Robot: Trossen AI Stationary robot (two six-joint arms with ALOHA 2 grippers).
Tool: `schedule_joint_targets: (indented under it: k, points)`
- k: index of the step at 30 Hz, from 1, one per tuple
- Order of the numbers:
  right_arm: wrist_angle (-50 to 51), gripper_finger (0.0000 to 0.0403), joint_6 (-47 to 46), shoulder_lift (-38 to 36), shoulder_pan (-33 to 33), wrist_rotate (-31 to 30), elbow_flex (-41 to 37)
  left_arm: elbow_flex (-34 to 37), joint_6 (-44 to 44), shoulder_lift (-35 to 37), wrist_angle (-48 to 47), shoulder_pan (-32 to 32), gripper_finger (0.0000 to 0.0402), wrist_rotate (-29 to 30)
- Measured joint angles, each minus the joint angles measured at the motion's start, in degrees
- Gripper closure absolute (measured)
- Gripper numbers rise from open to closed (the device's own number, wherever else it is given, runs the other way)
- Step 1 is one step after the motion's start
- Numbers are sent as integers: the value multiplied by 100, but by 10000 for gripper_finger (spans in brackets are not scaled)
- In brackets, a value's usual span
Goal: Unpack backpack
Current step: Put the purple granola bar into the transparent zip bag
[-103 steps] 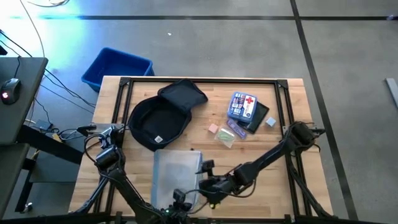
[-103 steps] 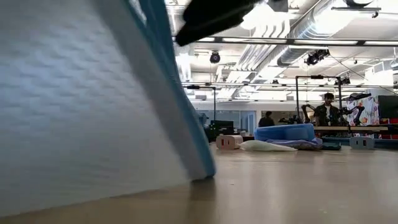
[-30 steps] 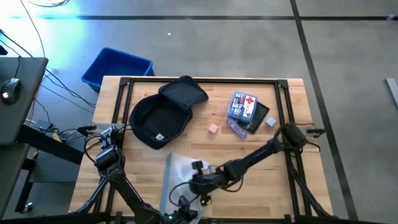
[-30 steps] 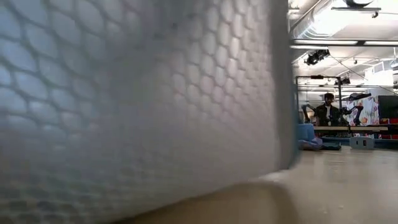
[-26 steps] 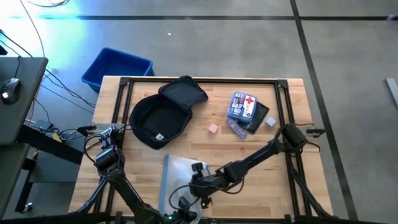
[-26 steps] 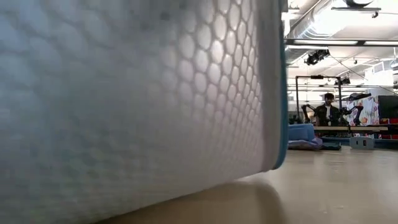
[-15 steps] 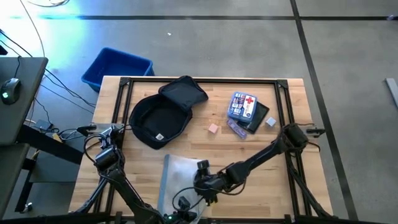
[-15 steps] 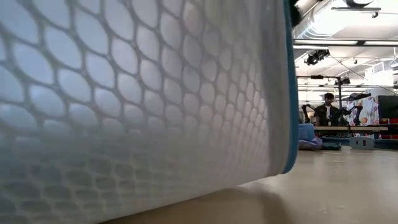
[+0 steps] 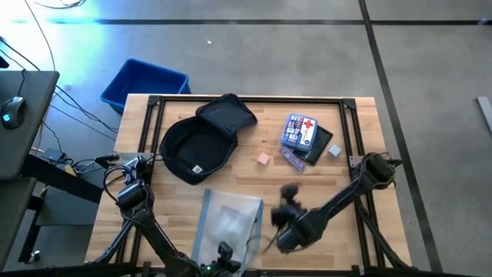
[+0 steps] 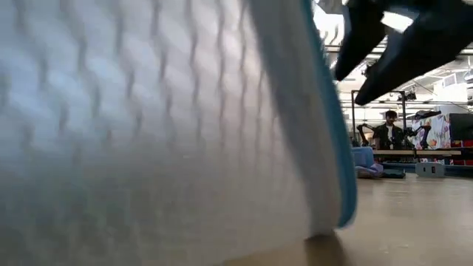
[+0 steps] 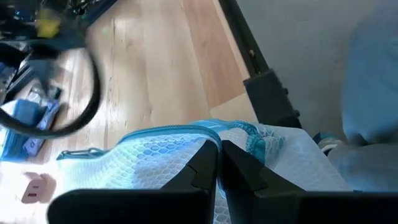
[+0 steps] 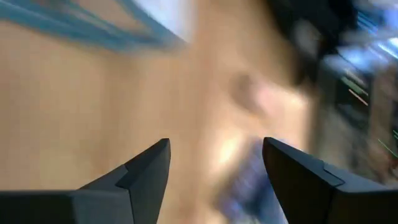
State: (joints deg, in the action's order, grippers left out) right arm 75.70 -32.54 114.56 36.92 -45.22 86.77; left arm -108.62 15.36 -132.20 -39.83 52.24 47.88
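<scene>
The dark navy backpack [image 9: 196, 145] lies unzipped at the table's far left, its flap [image 9: 227, 115] folded back and its black lining showing. A white mesh pouch with blue trim [image 9: 227, 223] lies near the front edge and fills most of the low view [image 10: 148, 125]. My left gripper [image 9: 224, 251] is at the pouch's near end, shut on it [image 11: 217, 158]. My right gripper [image 9: 284, 201] hovers right of the pouch, open and empty [image 12: 214, 168]; it also shows in the low view [image 10: 347, 89]. My left gripper pinches the mesh pouch's blue-trimmed edge [image 11: 200, 132] between its two shut fingers, coming from the table's near side. The rest of the pouch spreads away from the fingers across the wood.
A blue first-aid kit with a red cross [image 9: 300, 131], a black item [image 9: 320, 146], a purple packet [image 9: 292, 159], a pink block [image 9: 264, 158] and a small pale piece [image 9: 334, 151] lie at the far right. A blue bin [image 9: 144, 83] stands on the floor beyond the table's far left corner.
My right gripper has left the top of the pouch and gone toward the table's right edge, clear of it. The pouch now lies spread wider on the table. My left gripper stays at the pouch's near end.
</scene>
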Motion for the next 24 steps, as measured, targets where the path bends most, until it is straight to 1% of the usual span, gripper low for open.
schedule_joint_targets:
  k: [2,3,5,9,13,16,18,20,24]
  points:
    - [377,163,-757,-221,-183,-174,-566,2,85,0,-35,-16,402,-21]
    - [326,163,-1008,-427,-300,-174,-938,2,111,0,-38,-23,402,-44]
    - [-108,163,-1349,-940,-579,-135,-1754,4,111,0,-38,-23,402,-63]
    - [-1804,163,-1365,-2049,-1219,342,-3265,4,106,0,-38,-42,402,-66]
    - [-3552,163,-1122,-2973,-1740,795,-4356,6,111,0,-40,-101,402,-110]
    - [-4703,163,-830,-3403,-2013,1177,-4972,8,219,0,-42,-128,402,-151]
    - [-5199,163,-755,-3522,-2157,1388,-5298,8,288,0,-41,-152,402,-152]
    - [-5301,163,-833,-3543,-2275,1523,-5514,8,341,0,-41,-161,402,-153]
    - [-5347,168,-1029,-3480,-2422,1605,-5749,8,355,0,-42,-161,402,-223]
